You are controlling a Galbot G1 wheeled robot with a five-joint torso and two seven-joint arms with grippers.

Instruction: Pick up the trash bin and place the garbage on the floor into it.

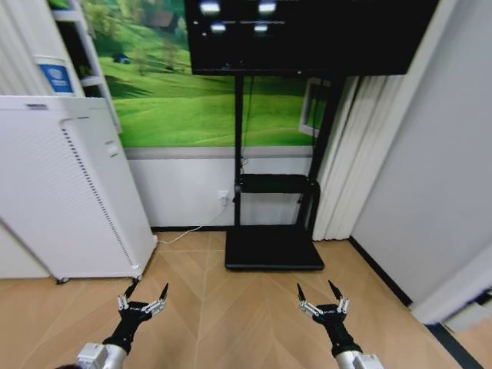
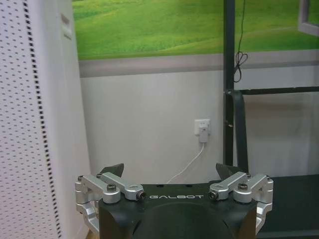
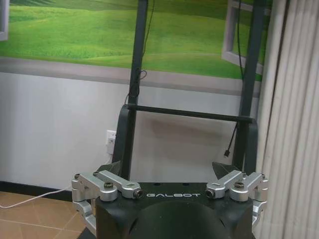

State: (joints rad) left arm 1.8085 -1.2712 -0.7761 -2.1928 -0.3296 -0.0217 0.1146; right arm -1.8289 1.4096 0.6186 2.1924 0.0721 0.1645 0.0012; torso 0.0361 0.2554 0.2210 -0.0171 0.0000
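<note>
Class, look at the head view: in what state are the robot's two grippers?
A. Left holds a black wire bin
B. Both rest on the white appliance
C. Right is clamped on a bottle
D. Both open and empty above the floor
D: the left gripper and right gripper both show spread fingers with nothing between them, over the wood floor.

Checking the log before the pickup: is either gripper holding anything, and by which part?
Nothing is held. The left gripper and right gripper both hang open and empty above the floor.
</note>
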